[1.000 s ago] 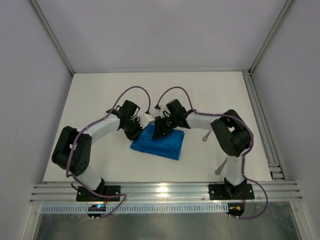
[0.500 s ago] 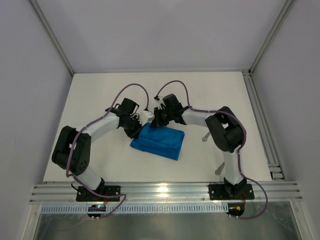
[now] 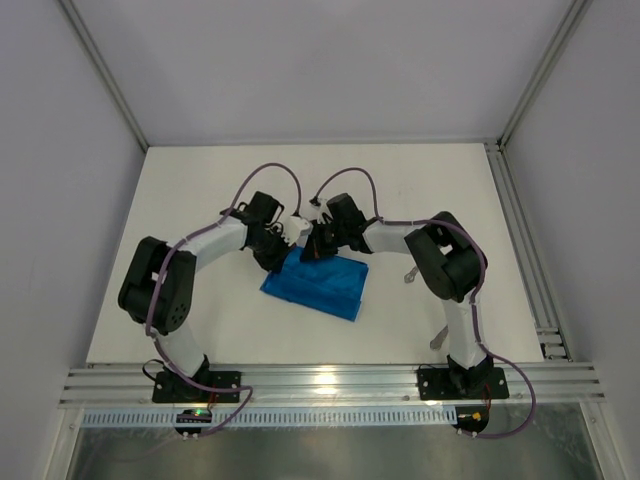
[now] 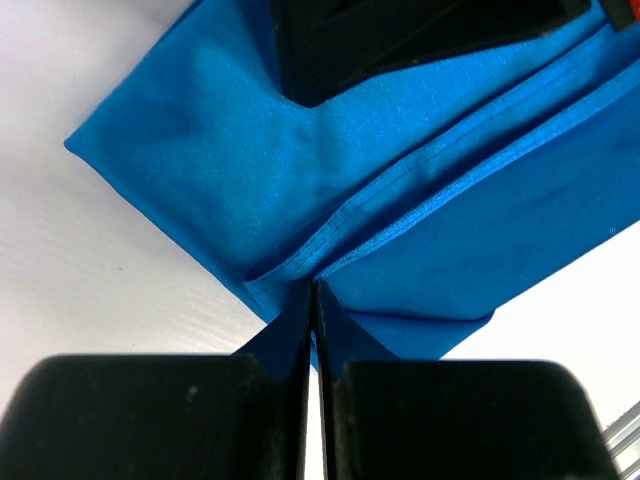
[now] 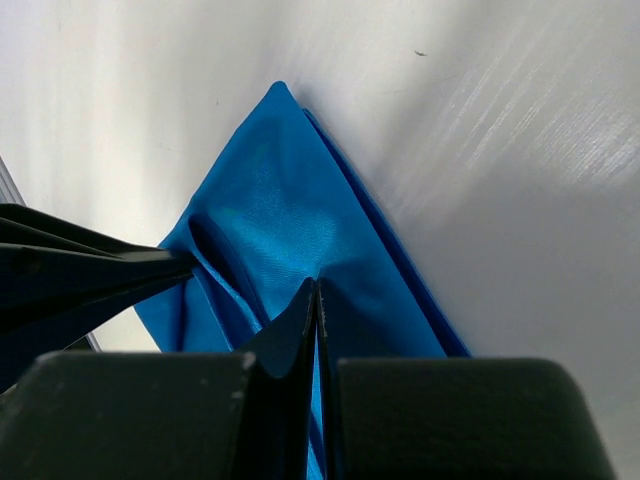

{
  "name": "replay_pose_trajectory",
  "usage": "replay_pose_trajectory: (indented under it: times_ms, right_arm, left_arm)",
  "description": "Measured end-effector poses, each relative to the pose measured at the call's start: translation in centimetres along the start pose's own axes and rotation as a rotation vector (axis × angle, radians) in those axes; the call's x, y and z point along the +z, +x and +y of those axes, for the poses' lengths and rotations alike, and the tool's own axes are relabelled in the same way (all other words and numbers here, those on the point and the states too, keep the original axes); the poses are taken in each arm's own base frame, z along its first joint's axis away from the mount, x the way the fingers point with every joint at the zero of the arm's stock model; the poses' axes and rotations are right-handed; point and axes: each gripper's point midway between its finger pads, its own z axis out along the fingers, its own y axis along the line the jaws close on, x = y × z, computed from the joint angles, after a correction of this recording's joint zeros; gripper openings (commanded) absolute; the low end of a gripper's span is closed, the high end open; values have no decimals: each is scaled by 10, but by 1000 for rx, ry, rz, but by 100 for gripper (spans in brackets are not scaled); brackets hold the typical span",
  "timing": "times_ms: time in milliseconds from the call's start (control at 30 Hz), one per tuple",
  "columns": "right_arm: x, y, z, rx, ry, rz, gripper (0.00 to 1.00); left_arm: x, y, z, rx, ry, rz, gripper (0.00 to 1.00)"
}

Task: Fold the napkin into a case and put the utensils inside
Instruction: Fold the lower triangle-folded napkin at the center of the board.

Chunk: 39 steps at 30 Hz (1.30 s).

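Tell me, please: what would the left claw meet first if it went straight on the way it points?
Shut on the napkin, the left claw would cross more of that cloth, then probably meet the right claw just ahead; depth is unclear.

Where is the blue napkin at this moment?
In the top view, the napkin lies folded near the middle of the table; the left gripper pinches its left edge and the right gripper is at its far edge.
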Motion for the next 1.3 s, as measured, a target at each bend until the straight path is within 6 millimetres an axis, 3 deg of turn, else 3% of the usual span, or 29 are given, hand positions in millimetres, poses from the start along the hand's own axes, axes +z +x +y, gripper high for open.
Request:
replay_pose_trajectory:
  times_ms: [533,867,1067,1300]
  right_arm:
    - [-1,5,2,-45,-28,25,4]
    - [-5,8,5,-75,-41,45,11]
    - [-22,3,13,-71,-29,17,11]
    - [-61,29,23,-28,-25,-48,7]
  left_arm:
    - [-4,-10,13,-36,-22,-21,0]
    - [10,-6,16,-53,-1,10,0]
    - [10,-6,16,-62,-2,9,0]
    - [10,-7,15,-82,-3,6,0]
